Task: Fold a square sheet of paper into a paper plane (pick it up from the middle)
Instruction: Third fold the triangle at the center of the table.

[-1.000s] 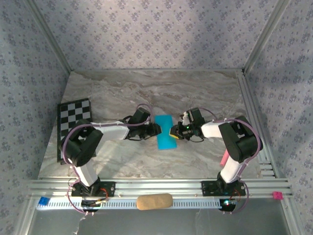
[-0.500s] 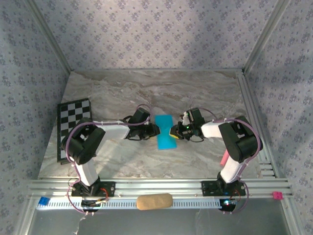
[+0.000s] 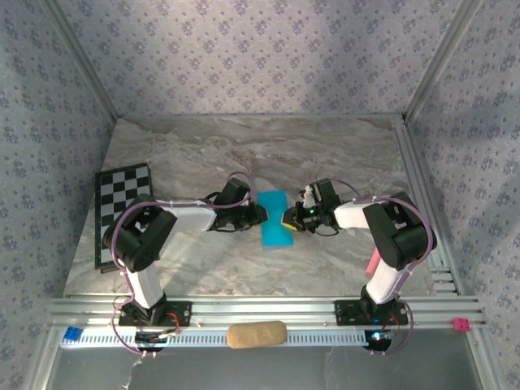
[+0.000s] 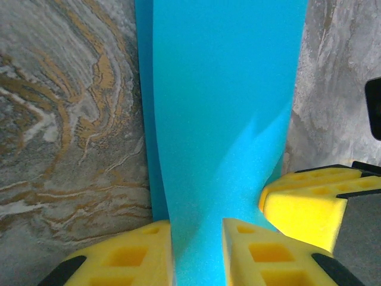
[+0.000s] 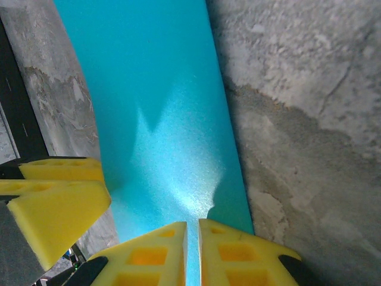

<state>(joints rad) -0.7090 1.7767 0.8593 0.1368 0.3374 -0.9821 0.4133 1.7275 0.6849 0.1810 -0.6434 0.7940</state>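
Marbled surface (image 3: 203,154), patterned walls. Turquoise square sheet of paper (image 3: 275,223), creased, sits mid-frame in the top view. Left pincer (image 4: 196,238) is slightly spread astride its left edge. Right pincer (image 5: 192,229) is pressed together, pinching its right edge.

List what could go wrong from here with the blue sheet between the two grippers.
1. The right gripper pinches the square sheet of paper right at its edge, so a pull sideways may tear or crumple it.
2. The left gripper has its jaws apart around the opposite edge, so the sheet could slip out or get creased off-line.
3. Both grippers sit close across the narrow sheet, so their fingers may bump.
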